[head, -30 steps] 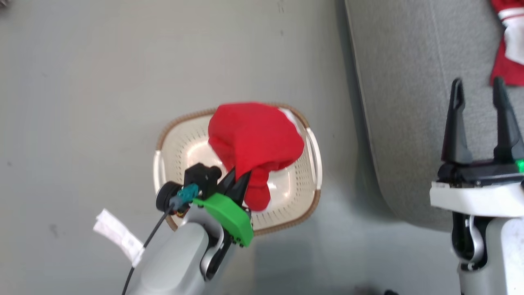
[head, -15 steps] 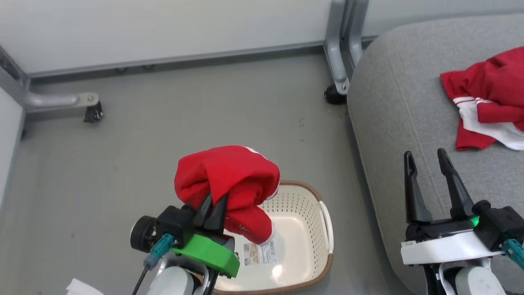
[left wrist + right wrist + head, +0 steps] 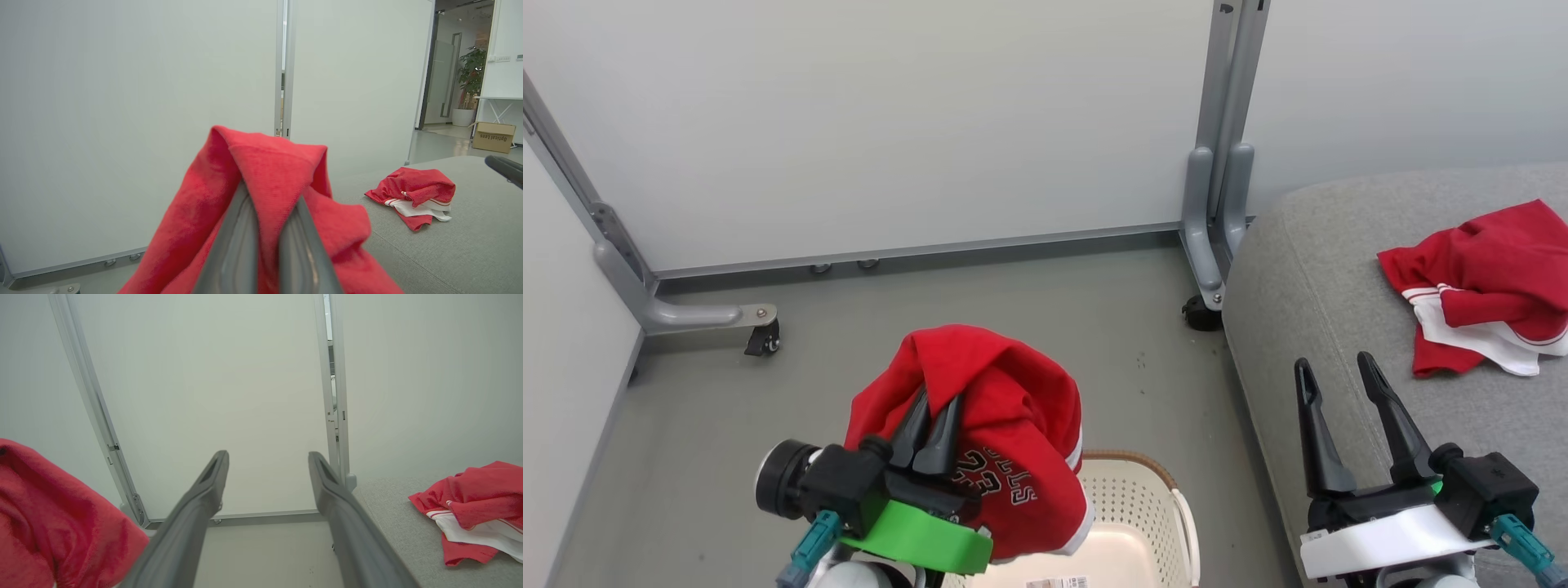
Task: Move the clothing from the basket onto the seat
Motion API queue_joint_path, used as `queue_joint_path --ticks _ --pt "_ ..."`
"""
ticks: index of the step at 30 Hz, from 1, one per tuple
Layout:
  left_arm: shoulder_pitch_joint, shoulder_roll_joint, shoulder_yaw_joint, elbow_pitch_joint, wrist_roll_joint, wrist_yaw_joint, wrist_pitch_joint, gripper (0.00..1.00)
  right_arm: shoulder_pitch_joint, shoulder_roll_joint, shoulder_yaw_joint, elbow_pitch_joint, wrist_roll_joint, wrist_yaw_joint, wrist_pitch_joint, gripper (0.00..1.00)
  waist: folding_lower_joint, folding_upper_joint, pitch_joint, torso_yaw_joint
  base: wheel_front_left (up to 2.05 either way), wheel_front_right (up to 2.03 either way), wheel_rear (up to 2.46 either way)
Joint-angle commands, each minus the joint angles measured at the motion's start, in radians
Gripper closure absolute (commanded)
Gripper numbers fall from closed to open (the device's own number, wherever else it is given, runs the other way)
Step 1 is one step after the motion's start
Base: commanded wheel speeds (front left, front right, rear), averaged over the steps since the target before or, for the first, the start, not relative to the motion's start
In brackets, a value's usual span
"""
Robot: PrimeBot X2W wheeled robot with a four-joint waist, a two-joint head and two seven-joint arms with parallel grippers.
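Pale partition panels (image 3: 890, 122) on grey metal posts (image 3: 1217, 204) stand on a matte grey floor (image 3: 1029, 310). The left pincer (image 3: 939, 398), pressed together, pinches a soft red jersey (image 3: 1013, 416) that drapes over it, raised above the basket (image 3: 1147, 506). White lettering and "23" show tilted in the head view (in the wrist views the cloth reads plain red). The basket is cream perforated plastic with a brown woven-look rim, on the floor just beside the seat (image 3: 1315, 278), a nubbly light grey cushion with a rounded corner. A second crumpled red garment (image 3: 1486, 269) with white trim lies on it. The right pincer (image 3: 1332, 363) hangs spread and empty by the seat's edge. The left wrist view adds a cardboard box (image 3: 493, 136) and a potted plant (image 3: 470, 77)
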Motion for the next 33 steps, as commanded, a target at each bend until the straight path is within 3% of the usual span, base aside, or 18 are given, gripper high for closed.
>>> queue_joint_path --ticks 1,11,20,33 --pt "0.013 0.001 0.002 -0.012 0.013 -0.004 -0.001 1.00 0.007 -0.003 0.001 -0.002 0.007 0.000 -0.003 0.00 0.0001 0.0000 -0.011 0.010 0.00 0.00 0.00" --pt "-0.028 0.000 -0.040 -0.018 0.031 -0.021 -0.001 1.00 -0.013 -0.003 0.082 0.014 0.001 0.000 -0.003 0.00 0.0001 0.0000 0.015 0.017 0.00 0.00 0.00" --pt "-0.079 0.001 -0.173 0.050 0.028 -0.038 0.011 1.00 -0.072 -0.058 0.293 0.040 0.009 0.000 -0.003 0.00 0.0001 0.0000 0.039 0.021 0.00 0.00 0.00" --pt "-0.132 0.020 -0.351 0.016 -0.014 -0.043 0.103 1.00 -0.106 -0.118 0.382 0.122 -0.061 0.000 -0.003 0.00 0.0001 0.0000 0.056 0.025 0.00 0.00 0.00"
